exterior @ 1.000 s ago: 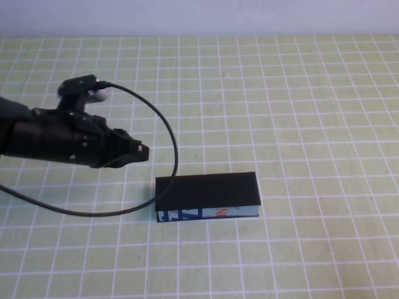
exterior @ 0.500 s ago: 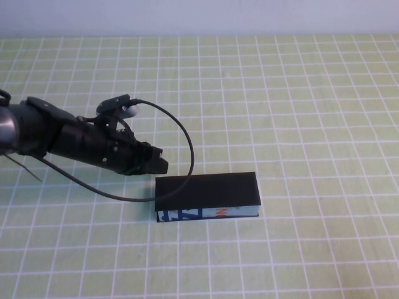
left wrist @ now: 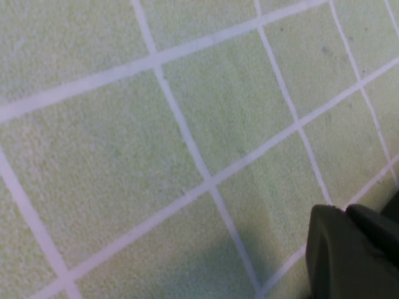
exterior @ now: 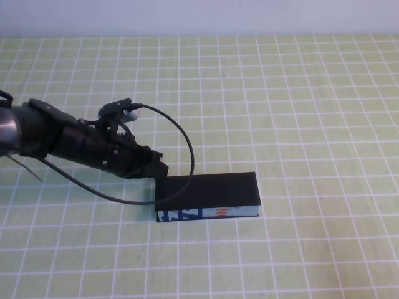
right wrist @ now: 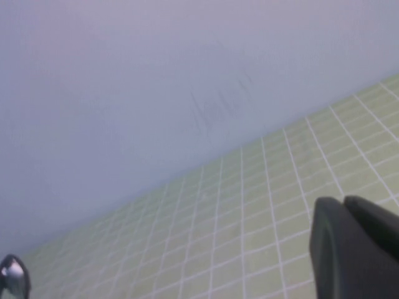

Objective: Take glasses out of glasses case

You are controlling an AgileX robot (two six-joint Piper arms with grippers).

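Observation:
The glasses case (exterior: 206, 190) lies shut on the green gridded mat, black lid on top and its light-blue printed side (exterior: 209, 213) facing me. The glasses are hidden inside it. My left gripper (exterior: 159, 169) is low over the mat, its tip right at the case's far left corner. In the left wrist view the left gripper (left wrist: 345, 212) has its fingers pressed together over bare mat, and the case's black edge shows at the lower right, behind the fingers. My right gripper (right wrist: 345, 204) shows only in the right wrist view, fingers together and holding nothing, facing the wall.
The left arm's black cable (exterior: 181, 140) loops over the mat and passes across the top of the case's left end. The white wall (exterior: 199, 15) bounds the far edge of the mat. The mat (exterior: 312, 124) stretches to the right of the case.
My left arm has swung right and down toward the case over the last second, and its tip now reaches the case's far left corner. The case has not moved.

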